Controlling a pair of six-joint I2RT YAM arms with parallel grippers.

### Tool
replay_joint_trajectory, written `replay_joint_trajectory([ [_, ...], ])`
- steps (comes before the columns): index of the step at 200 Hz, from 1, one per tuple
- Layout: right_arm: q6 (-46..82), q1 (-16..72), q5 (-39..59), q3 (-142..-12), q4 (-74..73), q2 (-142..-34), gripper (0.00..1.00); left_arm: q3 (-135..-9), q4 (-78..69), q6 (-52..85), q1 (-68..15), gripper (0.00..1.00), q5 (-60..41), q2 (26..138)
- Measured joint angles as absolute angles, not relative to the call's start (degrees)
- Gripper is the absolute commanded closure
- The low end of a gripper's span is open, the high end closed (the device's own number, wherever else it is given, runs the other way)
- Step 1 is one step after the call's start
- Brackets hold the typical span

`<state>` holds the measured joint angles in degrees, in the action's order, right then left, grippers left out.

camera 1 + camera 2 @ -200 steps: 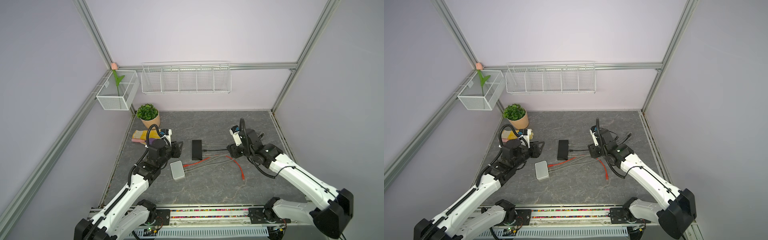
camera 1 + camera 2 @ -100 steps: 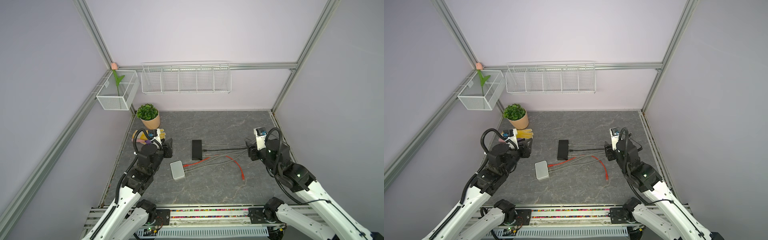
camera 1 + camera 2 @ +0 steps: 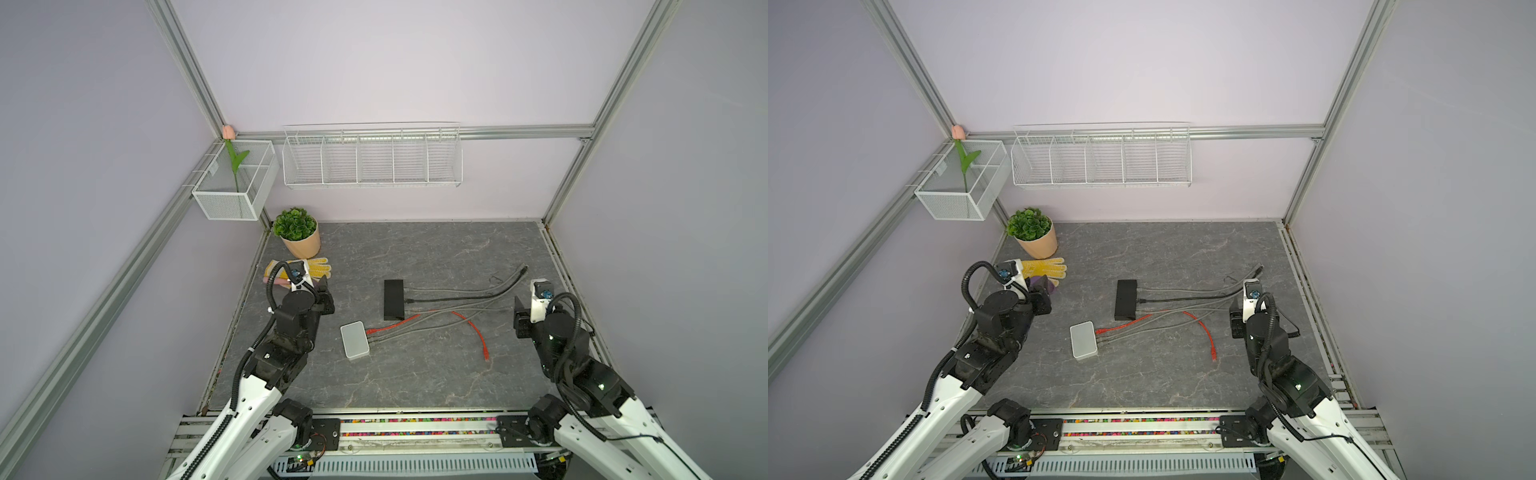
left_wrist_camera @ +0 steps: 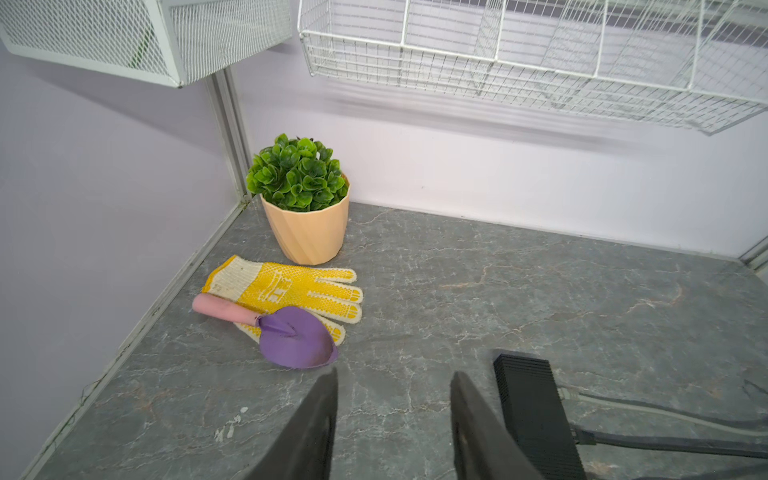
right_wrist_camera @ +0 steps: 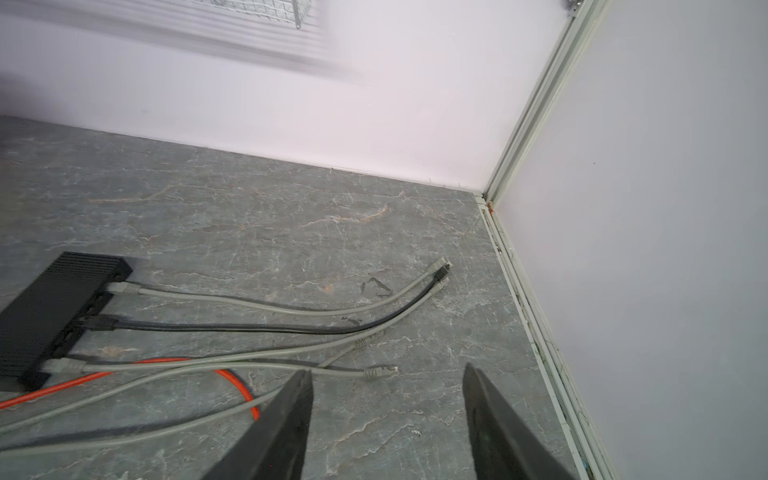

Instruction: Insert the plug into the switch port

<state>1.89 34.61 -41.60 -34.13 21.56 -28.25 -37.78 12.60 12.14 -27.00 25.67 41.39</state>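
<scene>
A black switch (image 3: 393,299) (image 3: 1126,299) lies mid-table with grey and black cables running from its ports to the right. A white switch (image 3: 354,340) (image 3: 1084,340) lies nearer, with an orange cable in it whose loose plug (image 3: 485,356) (image 3: 1213,355) rests on the table. A loose grey plug (image 5: 380,372) lies just ahead of my right gripper (image 5: 388,370) (image 3: 521,316), which is open and empty. My left gripper (image 4: 392,374) (image 3: 326,291) is open and empty, left of the black switch (image 4: 532,407).
A potted plant (image 4: 301,199), a yellow glove (image 4: 286,291) and a purple trowel (image 4: 291,336) sit at the back left. Wire baskets (image 3: 372,156) hang on the back wall. More loose cable ends (image 5: 440,270) lie near the right wall rail (image 5: 523,299).
Both arms have pulled back from the middle toward their own sides. The right gripper has left the cables by the black switch. Both stayed open and empty.
</scene>
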Motion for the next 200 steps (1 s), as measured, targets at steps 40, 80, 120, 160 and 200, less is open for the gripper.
replay_joint_trajectory([
  [40,2.55,34.59,-44.82,-29.98,20.78,-28.25,0.4,-34.74,11.29,11.29,-27.0,0.54,28.8,42.24],
  [80,2.57,34.59,-45.6,-24.97,16.8,-27.4,0.38,-31.55,9.32,11.29,-27.0,0.52,31.33,42.65],
  [120,3.05,34.59,-48.73,-22.46,14.85,-29.32,0.36,-29.95,8.21,11.29,-27.0,0.5,33.95,44.29],
  [160,3.2,34.59,-51.62,-19.42,13.13,-30.94,0.36,-27.75,7.03,11.07,-27.0,0.5,36.62,46.24],
  [200,4.32,34.57,-53.41,-16.47,12.05,-30.76,0.22,-25.93,6.46,10.66,-27.0,0.5,39.57,46.81],
])
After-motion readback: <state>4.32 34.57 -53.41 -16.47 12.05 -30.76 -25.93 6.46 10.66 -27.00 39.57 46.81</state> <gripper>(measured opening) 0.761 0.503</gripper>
